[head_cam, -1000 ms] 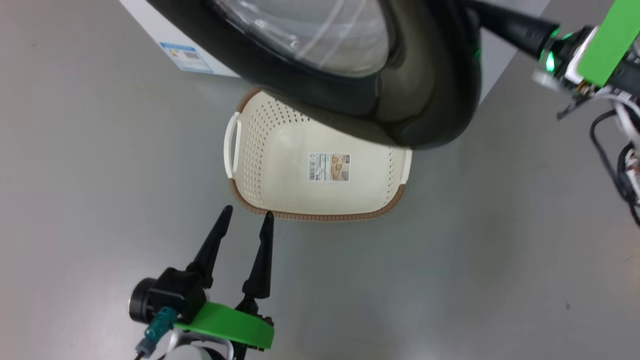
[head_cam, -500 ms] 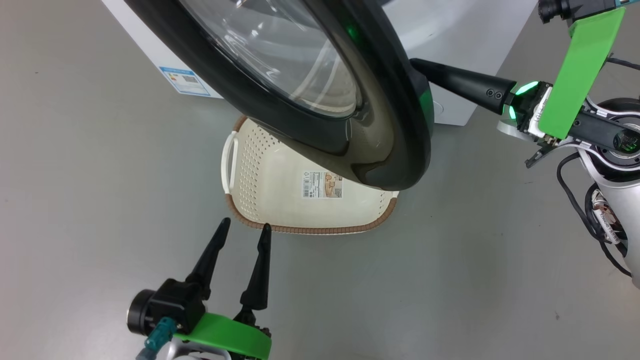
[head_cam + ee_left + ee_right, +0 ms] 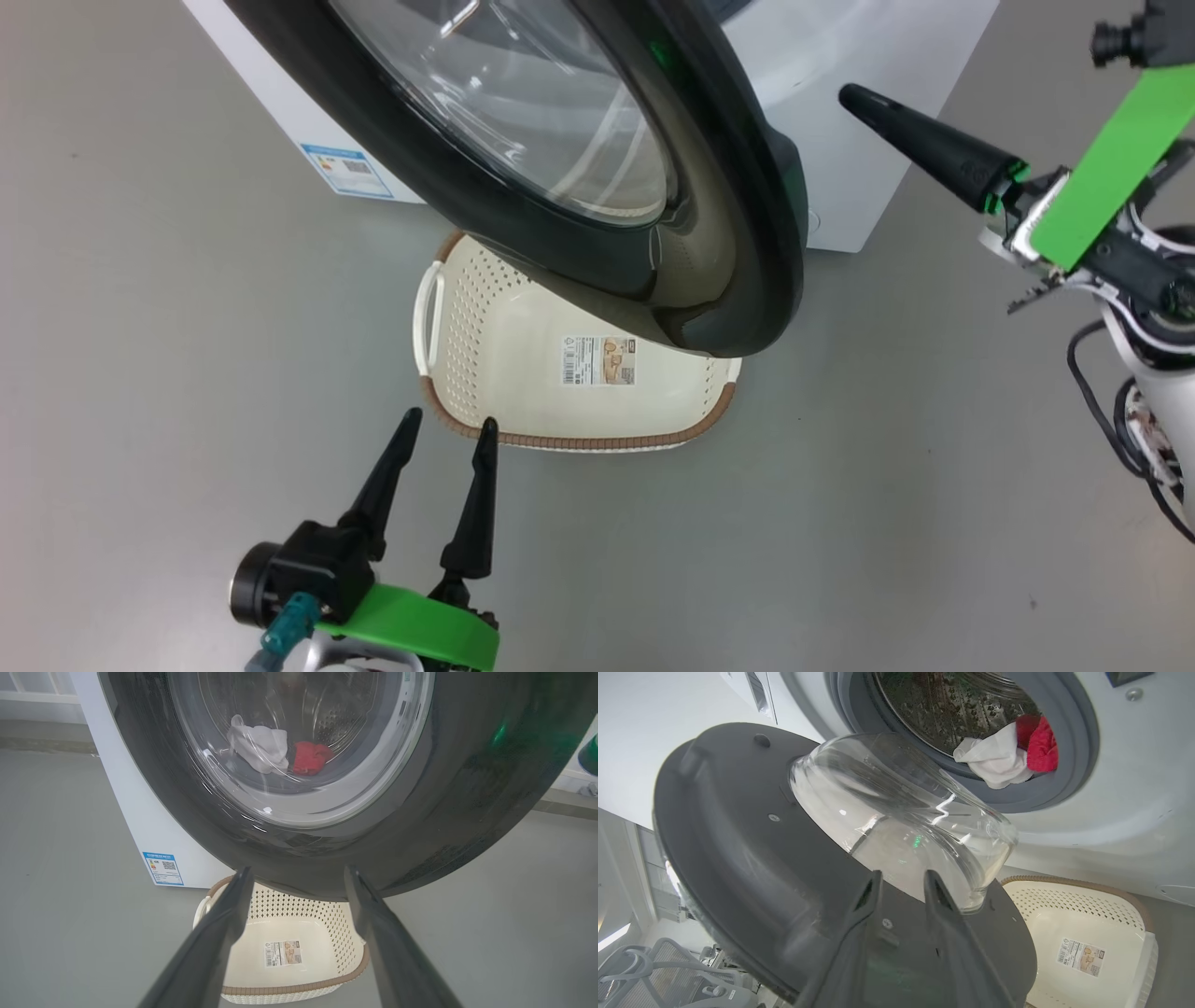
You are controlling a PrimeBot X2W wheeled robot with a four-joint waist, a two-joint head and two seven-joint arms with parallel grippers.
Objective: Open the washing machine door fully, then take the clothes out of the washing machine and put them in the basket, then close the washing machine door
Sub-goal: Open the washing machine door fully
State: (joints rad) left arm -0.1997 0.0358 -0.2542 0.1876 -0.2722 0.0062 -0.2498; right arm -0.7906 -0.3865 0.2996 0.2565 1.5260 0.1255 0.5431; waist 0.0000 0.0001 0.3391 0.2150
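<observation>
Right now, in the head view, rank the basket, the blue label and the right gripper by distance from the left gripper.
1. basket, rim just beyond the left gripper.
2. blue label, farther ahead on the washing machine.
3. right gripper, far off at the right.

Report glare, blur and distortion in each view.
Head view: even light, sharp; pale glare streaks on the washing machine door. Left wrist view: left claw's fingers soft up close, clothes veiled by reflections on that door. Right wrist view: wide-angle bending, white highlights on the door, right claw blurred.
</observation>
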